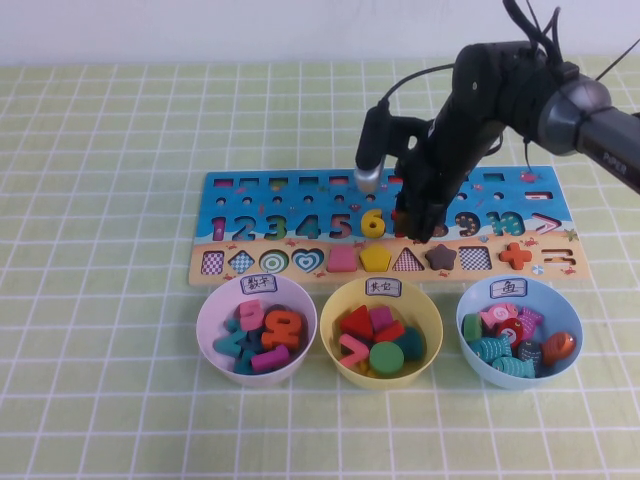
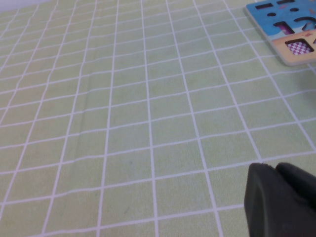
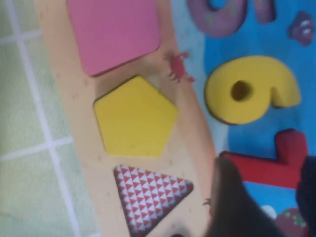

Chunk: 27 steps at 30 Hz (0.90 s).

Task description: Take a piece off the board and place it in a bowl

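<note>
**Colleague:** Where is the right end effector?

**Me:** I see it lowered onto the board, in the digit row just right of the yellow 6. The arm comes in from the upper right and hides most of that slot in the high view.

**Colleague:** And the red 7?

**Me:** In the right wrist view the red 7 lies flat on the blue part of the board, next to the yellow 6. One dark finger stands on the near side of it, at the edge of the tan strip, and the other shows as a dark sliver on its far side. So the piece sits between the fingers, which are spread around it. I cannot tell whether they press on it yet.

**Colleague:** What else is close by?

**Me:** The yellow pentagon, the pink square and the red-patterned triangle lie in the tan strip beside the finger.

**Colleague:** The bowl?

**Me:** The lilac bowl stands on the counter in front of the board's left end, holding several coloured digits. It is well apart from the end effector.

**Colleague:** The left end effector?

**Me:** It hangs over bare checked cloth, left of the board. I cannot tell how its fingers stand.
</note>
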Available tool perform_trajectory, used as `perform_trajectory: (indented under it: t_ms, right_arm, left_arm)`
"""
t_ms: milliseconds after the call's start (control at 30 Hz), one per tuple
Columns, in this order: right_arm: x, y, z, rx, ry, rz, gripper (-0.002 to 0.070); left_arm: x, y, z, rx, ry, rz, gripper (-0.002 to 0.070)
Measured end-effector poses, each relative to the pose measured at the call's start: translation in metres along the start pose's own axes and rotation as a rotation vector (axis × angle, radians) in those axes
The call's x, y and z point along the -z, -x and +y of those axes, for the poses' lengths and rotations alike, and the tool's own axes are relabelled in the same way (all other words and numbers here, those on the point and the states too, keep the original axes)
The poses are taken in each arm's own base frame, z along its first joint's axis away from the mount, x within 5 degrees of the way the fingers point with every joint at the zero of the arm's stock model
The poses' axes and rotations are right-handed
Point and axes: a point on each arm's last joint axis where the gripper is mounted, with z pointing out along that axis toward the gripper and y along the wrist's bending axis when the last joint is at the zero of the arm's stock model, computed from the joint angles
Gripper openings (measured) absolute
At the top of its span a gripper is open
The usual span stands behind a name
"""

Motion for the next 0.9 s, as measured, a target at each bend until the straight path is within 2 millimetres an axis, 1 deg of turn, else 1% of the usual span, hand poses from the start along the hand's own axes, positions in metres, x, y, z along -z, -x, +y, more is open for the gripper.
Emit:
perform_trajectory:
  t_ms: [67,133,200,367,467,600,733,900]
  right_arm:
    - [0.003,0.002,-0.001,-0.026,-0.002,-0.003,0.0295]
    - [0.007,0.003,-0.002,-0.087,-0.006,-0.005,0.0326]
    - [0.012,0.006,-0.005,-0.221,-0.018,-0.019,0.0339]
    - [0.028,0.015,-0.011,-0.734,-0.049,-0.061,0.035]
    - [0.034,0.014,-0.012,-0.913,-0.079,-0.035,0.035]
    - [0.035,0.012,-0.012,-1.034,-0.09,-0.008,0.035]
    - [0.035,0.011,-0.012,-1.086,-0.091,0.009,0.035]
    - [0.02,0.01,-0.008,-1.09,-0.12,0.068,0.0351]
  left_arm:
    - [0.0,0.0,0.0,0.0,0.0,0.0,-0.0005]
    - [0.0,0.0,0.0,0.0,0.0,0.0,-0.0005]
    - [0.0,0.0,0.0,0.0,0.0,0.0,-0.0005]
    - [0.0,0.0,0.0,0.0,0.0,0.0,-0.0005]
    - [0.0,0.0,0.0,0.0,0.0,0.0,-0.0004]
    - [0.0,0.0,0.0,0.0,0.0,0.0,-0.0005]
    - [0.0,0.0,0.0,0.0,0.0,0.0,-0.0005]
    - [0.0,0.0,0.0,0.0,0.0,0.0,-0.0004]
